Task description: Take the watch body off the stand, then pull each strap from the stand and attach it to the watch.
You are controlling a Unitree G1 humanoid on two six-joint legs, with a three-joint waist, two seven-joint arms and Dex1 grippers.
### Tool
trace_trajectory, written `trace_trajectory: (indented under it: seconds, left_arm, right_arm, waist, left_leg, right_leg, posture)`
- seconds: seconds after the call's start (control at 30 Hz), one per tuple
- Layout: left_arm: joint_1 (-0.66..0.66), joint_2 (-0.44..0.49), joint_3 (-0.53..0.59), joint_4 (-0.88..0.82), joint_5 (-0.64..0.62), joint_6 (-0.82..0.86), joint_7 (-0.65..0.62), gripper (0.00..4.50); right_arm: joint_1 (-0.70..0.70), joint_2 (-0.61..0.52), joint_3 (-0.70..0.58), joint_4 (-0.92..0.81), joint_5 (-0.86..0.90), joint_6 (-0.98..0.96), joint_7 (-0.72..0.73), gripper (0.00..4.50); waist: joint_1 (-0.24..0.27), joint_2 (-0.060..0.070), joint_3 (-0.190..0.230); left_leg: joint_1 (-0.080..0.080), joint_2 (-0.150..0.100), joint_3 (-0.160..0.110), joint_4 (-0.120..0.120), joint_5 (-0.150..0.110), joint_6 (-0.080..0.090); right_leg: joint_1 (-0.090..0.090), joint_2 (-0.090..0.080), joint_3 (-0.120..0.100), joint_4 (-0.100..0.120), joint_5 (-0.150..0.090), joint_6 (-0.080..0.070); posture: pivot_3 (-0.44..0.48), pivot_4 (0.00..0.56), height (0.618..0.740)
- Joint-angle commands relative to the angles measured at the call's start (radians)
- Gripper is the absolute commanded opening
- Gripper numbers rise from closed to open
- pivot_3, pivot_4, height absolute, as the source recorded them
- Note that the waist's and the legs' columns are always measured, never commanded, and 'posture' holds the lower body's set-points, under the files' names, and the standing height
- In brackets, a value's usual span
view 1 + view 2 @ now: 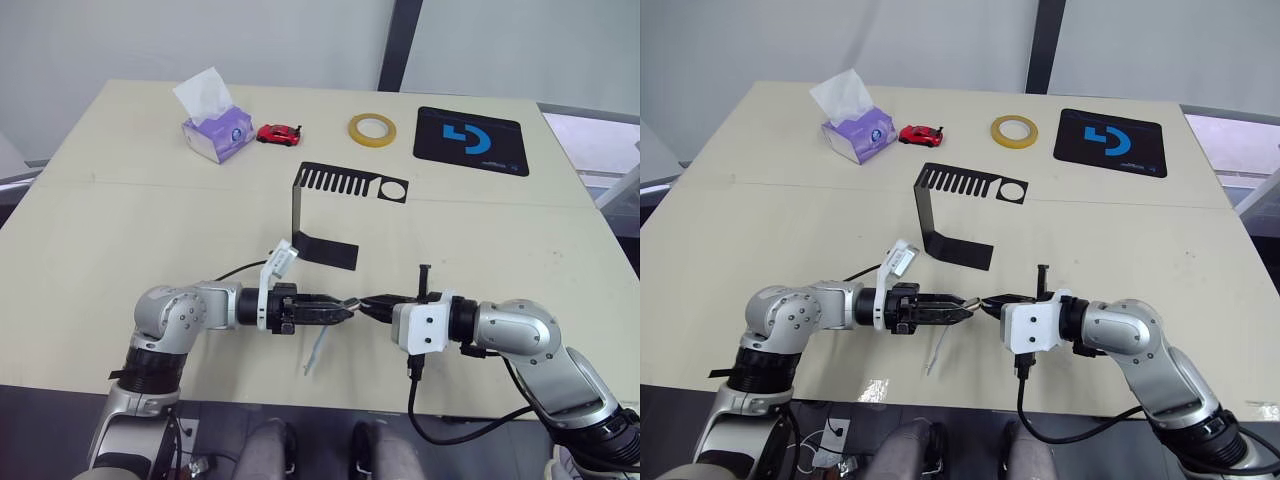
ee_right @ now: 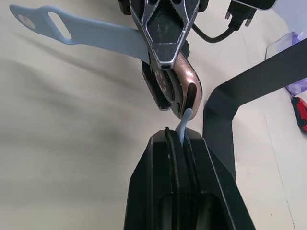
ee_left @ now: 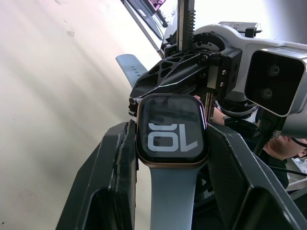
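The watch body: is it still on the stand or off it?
Off. The left end effector grips the watch body, and the stand has nothing on it.

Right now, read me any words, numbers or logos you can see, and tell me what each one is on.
"10": light digits on the screen of the watch body, seen upside down from the left wrist.
A blue logo mark with no letters I can read: on the black mouse pad.
Print on the purple tissue box: too small to read.
The red toy car and the tape roll: no text I can make out.
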Motion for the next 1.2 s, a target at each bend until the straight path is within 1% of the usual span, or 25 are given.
trace_trajectory:
  seconds: [0.03,0.43,0.87,1.2]
  left_arm:
    - [-0.009,-0.02,-0.047,-0.065,-0.044,0.004,-0.034,1.69]
    - [-0.004,-0.011,-0.048,-0.051,-0.036,-0.009,-0.04,1.69]
    - [-0.009,0.05,-0.025,0.026,-0.008,-0.092,-0.125,1.69]
    - [-0.01,0.043,-0.038,0.016,-0.01,-0.087,-0.119,1.69]
  right_arm:
    - [-0.016,0.017,0.014,-0.047,0.014,-0.006,-0.007,0.0]
    - [-0.027,0.019,-0.001,-0.049,0.026,-0.014,-0.012,0.0]
    - [-0.005,0.007,-0.044,-0.076,0.048,-0.042,-0.028,0.0]
    - [-0.002,0.009,-0.026,-0.094,0.047,-0.027,-0.037,0.0]
  waist:
    - [0.0,0.0,0.0]
    - [0.0,0.0,0.0]
    - [0.0,0.0,0.0]
    - [0.0,0.0,0.0]
  left_leg:
    - [0.0,0.0,0.0,0.0,0.0,0.0]
    - [0.0,0.0,0.0,0.0,0.0,0.0]
    - [0.0,0.0,0.0,0.0,0.0,0.0]
    - [0.0,0.0,0.0,0.0,0.0,0.0]
  right_leg:
    - [0.0,0.0,0.0,0.0,0.0,0.0]
    - [0.0,0.0,0.0,0.0,0.0,0.0]
    - [0.0,0.0,0.0,0.0,0.0,0.0]
    - [0.0,0.0,0.0,0.0,0.0,0.0]
  posture:
    - [0.0,0.15,0.74]
    - [0.0,0.15,0.74]
    - [0.0,0.15,0.74]
    - [0.0,0.15,0.74]
